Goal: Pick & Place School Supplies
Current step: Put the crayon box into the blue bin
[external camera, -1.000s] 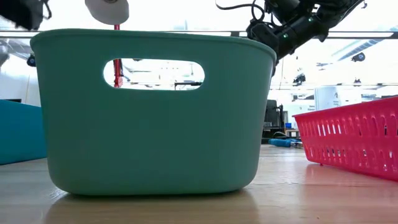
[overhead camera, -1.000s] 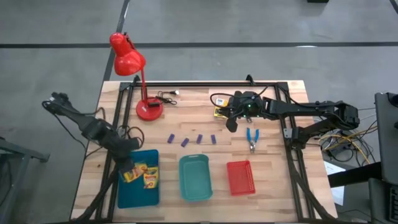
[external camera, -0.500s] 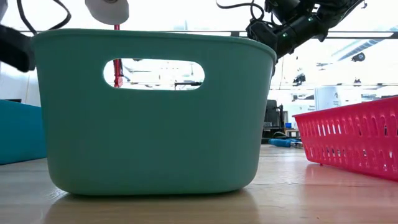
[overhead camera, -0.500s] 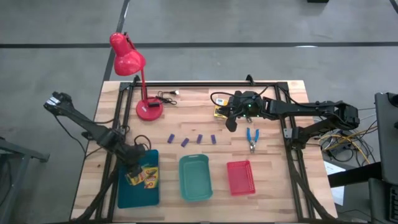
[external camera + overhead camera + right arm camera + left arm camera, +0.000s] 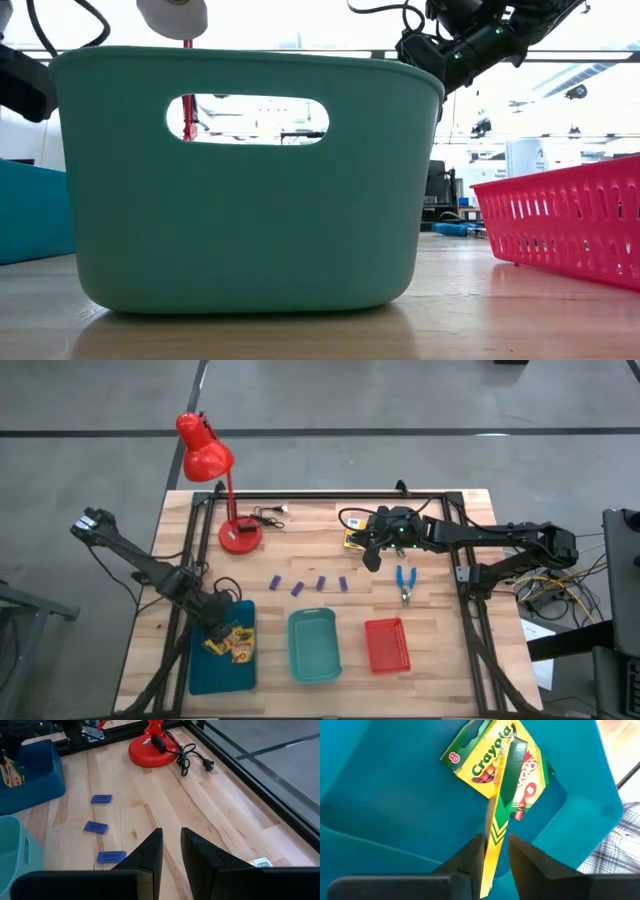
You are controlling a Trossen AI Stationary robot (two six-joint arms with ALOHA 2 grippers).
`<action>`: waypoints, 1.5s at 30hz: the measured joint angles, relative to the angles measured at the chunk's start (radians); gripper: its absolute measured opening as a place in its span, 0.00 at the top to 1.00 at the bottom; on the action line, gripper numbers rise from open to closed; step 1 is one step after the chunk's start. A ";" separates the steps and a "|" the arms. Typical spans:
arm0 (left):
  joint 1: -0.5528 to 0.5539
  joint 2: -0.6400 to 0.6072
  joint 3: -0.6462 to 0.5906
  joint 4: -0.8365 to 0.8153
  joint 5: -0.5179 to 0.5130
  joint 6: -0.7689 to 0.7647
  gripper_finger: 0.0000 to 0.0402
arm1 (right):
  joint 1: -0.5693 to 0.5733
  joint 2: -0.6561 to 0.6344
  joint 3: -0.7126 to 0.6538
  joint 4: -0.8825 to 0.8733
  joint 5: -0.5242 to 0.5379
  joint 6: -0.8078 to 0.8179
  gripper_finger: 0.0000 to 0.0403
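Note:
My left gripper (image 5: 216, 628) is down inside the blue tray (image 5: 200, 672), open. A yellow-green crayon box (image 5: 496, 815) stands on its narrow edge between the fingers. A second crayon box (image 5: 472, 757) lies flat on the tray floor beside it. My right gripper (image 5: 370, 560) hovers over the table's far right part, open with a narrow gap and nothing in it. A third crayon box (image 5: 352, 541) lies on the table just beside it. Several purple blocks (image 5: 321, 583) and blue-handled pliers (image 5: 405, 582) lie on the wood. My left gripper has the crayon box's narrow long edge (image 5: 492, 851) between its two fingers, which come slanting down from above and lie along the box. Whether the fingers (image 5: 476, 851) touch the box, I cannot tell. The box's far end rests in the tray by the flat box.
A teal tray (image 5: 313, 647) and a red tray (image 5: 387, 645) stand near the front edge, right of the blue tray. A red desk lamp (image 5: 238, 535) with its cord (image 5: 186, 759) stands at the far left. A black frame rail (image 5: 330, 495) runs along the far edge.
My left gripper has gone down into the blue tray with the crayon box, then has kept still for the last half second. The box now sits low in the tray beside the flat one.

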 joint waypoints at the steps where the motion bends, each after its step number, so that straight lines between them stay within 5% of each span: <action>1: 0.000 0.000 0.001 0.000 0.000 0.000 0.75 | 0.000 0.000 0.000 0.001 0.000 -0.001 0.83; 24: 0.016 -0.001 0.111 -0.095 -0.059 0.124 0.67 | 0.000 0.000 0.000 0.002 0.005 -0.017 0.83; 32: 0.101 -0.001 0.255 -0.064 -0.295 0.228 0.67 | 0.000 0.000 0.000 0.023 0.006 -0.006 0.83; 38: 0.193 -0.001 0.315 0.117 -0.744 0.592 0.67 | 0.000 0.000 0.000 0.023 0.006 0.029 0.83; 45: 0.372 0.025 0.221 0.539 -0.767 0.707 0.67 | 0.000 0.000 0.000 0.020 0.007 0.085 0.83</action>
